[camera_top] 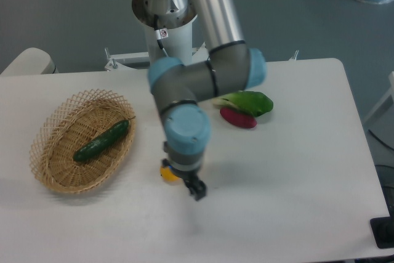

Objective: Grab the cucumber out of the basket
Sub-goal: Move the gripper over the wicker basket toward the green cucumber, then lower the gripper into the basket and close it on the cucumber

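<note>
The dark green cucumber [101,141] lies diagonally inside the tan woven basket [44,129] at the left of the white table. My gripper [196,190] hangs under the blue wrist, low over the table to the right of the basket and clear of its rim. Only its dark finger ends show below the wrist, but the jaws stand open. Nothing shows between them. The cucumber is untouched.
A leafy green bok choy [249,101] and a magenta-red vegetable [239,118] lie behind the arm at mid-table. A small yellow object [167,173] shows beside the wrist, partly hidden. The arm's base stands at the table's back edge.
</note>
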Robot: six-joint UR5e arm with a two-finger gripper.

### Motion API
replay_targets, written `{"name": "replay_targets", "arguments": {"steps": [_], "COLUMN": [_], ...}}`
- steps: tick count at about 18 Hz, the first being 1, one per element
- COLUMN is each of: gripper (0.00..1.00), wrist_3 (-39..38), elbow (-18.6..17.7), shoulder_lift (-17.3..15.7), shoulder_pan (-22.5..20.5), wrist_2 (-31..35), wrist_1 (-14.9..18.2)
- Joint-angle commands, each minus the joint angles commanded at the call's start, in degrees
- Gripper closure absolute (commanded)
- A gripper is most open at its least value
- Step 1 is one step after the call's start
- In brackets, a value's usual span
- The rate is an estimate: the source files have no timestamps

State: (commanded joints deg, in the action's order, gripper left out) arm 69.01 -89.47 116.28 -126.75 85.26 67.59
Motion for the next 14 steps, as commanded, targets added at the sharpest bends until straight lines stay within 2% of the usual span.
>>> {"name": "replay_targets", "arguments": {"steps": [4,8,12,14], "gripper": [0.0,0.0,0.0,0.0], "wrist_3": [-3.3,-6.4,-13.0,-15.6], "elbow": [-1.7,-5.1,-10.2,-11.2], "shoulder_lift": [-0.7,-2.7,-3.3,-3.4], "shoulder_pan": [4.4,7.8,12.2,14.0], "wrist_2": [0.0,-0.1,0.0,0.1], "wrist_1": [0.0,-1.1,-8.9,-10.1]}}
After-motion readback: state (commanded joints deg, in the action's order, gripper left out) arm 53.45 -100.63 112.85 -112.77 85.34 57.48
